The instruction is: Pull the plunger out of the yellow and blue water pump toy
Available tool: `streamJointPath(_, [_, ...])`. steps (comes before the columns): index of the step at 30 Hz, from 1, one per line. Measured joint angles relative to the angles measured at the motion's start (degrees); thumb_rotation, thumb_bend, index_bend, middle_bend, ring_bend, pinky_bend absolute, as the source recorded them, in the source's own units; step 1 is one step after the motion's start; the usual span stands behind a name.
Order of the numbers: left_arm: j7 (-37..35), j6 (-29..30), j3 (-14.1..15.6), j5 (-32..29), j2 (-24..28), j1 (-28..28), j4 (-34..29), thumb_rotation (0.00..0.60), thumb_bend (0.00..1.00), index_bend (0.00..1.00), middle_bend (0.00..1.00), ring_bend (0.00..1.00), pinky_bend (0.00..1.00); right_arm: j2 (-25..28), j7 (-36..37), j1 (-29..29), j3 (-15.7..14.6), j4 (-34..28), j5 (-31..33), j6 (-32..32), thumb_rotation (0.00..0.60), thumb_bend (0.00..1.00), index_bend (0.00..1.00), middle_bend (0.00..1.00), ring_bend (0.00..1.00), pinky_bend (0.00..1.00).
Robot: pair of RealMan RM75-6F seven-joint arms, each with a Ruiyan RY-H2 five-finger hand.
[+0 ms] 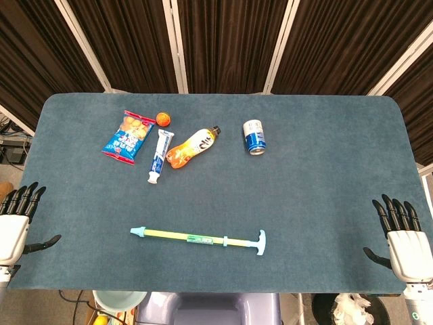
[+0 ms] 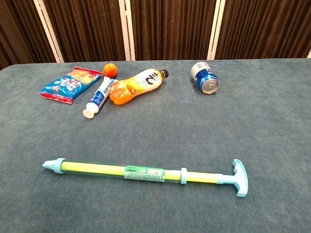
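Both hands, left hand [image 1: 15, 223] at lower left and right hand [image 1: 404, 237] at lower right, hang spread, holding nothing; water pump toy [image 1: 196, 237] lies untouched at lower centre, plunger [image 1: 256, 242] still seated, so nothing is done.

- Left hand [image 1: 13, 227] sits at the near left corner of the worktop [image 1: 304, 203] in the head view, white back showing, dark fingers [image 1: 24, 200] spread and pointing away from the robot, thumb out to the side. It holds nothing.
- Right hand [image 1: 406, 247] mirrors it at the near right corner: fingers [image 1: 396, 213] fanned apart and pointing up the frame, thumb angled inward, nothing in its grasp.
- A little wrist shows below each hand at the frame's bottom edge.
- The chest view shows neither hand.
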Motion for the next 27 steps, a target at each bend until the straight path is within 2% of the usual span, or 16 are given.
streamJointPath(15, [0.06,0.01,-0.16,0.05,-0.34,-0.2,0.25,0.6,0.0,0.0,0.0,0.0,0.07,0.62,0.79,-0.13,-0.23,-1.23,0.18,-0.35,0.6,0.13,0.08,0.0,0.0,0.0])
streamJointPath(27, [-0.07,-0.05,-0.03,0.27,-0.28,-0.3,-0.01,0.6,0.0,0.0,0.0,0.0,0.07,0.42,2.28,0.96,-0.21,-1.94,-0.19,-2.0,0.6,0.13,0.23,0.0,0.0,0.0])
